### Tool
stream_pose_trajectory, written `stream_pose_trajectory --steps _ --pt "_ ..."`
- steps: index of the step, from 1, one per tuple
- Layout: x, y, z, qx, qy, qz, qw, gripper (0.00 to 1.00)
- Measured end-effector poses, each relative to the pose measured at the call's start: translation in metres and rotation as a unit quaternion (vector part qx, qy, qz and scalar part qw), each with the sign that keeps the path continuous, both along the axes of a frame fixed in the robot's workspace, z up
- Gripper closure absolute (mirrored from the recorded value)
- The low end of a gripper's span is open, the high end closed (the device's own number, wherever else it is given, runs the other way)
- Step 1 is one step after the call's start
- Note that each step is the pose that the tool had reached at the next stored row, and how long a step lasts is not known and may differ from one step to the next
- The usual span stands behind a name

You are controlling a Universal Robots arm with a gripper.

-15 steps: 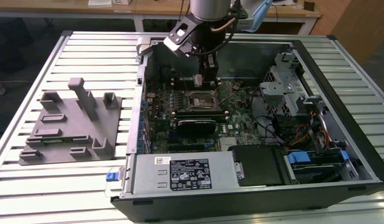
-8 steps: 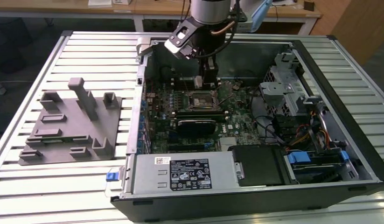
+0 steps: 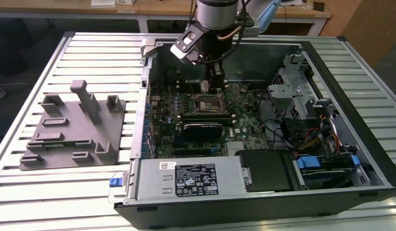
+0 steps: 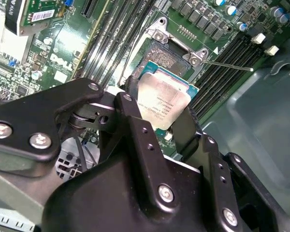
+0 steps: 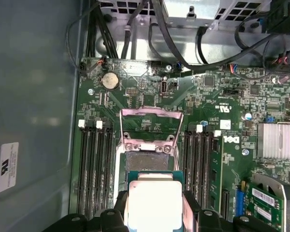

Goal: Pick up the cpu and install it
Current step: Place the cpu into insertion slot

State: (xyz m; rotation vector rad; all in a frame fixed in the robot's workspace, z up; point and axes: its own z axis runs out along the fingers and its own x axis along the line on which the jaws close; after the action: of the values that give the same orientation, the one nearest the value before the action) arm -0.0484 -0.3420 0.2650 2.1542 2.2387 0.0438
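The cpu, a flat square chip with a pale silver top, is clamped by its two opposite edges between the black fingers of my gripper. It hangs just above the open motherboard socket, partly overlapping it and tilted a little in the second wrist view. The socket's metal load plate is swung up and open. In the first wrist view the cpu lies at the socket's near edge between the gripper fingers. In the exterior view the gripper reaches down into the open computer case over the socket.
A grey fixture plate with upright posts lies on the slatted table at the exterior view's left. Inside the case are memory slots on both sides of the socket, a silver heatsink, loose cables, a drive cage and the power supply.
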Motion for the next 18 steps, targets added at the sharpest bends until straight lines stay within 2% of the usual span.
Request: stream_pose_trajectory --steps 18 --pt "0.001 0.0005 -0.0209 0.0 0.0 -0.002 1.0 0.47"
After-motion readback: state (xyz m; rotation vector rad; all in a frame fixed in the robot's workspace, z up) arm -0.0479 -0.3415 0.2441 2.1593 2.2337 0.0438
